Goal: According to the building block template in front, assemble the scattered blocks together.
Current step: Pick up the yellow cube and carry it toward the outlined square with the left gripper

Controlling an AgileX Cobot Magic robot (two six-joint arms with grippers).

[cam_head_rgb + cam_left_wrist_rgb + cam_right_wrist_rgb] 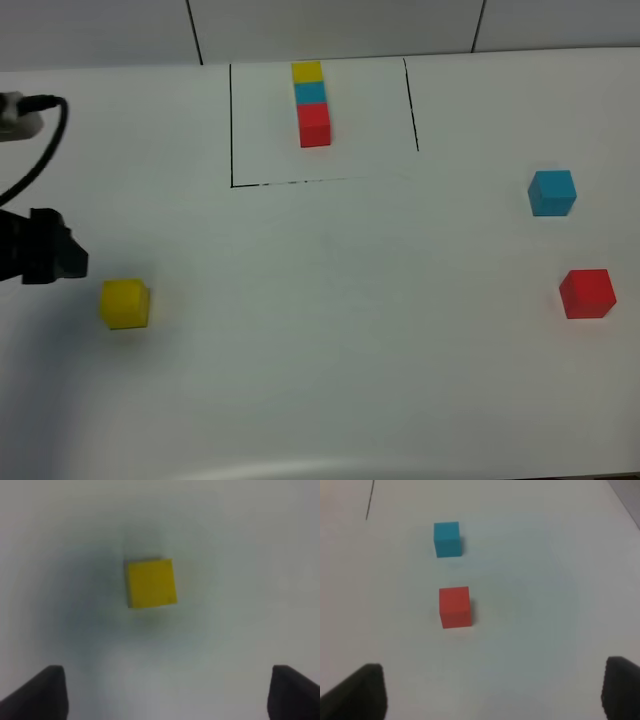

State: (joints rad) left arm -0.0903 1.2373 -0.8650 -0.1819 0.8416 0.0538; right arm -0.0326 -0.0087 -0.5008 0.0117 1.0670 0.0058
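The left pincer [160,695] hangs wide open and empty near the yellow block [151,582] on the worktop [250,555] (right pincer [487,692] likewise), and an off-centre descent could shove the block aside.

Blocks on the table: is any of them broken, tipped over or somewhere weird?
Nothing looks broken or tipped. The yellow cube, the cyan-blue cube and the red cube all sit flat on the table, just far apart, not yet in a row like the template.
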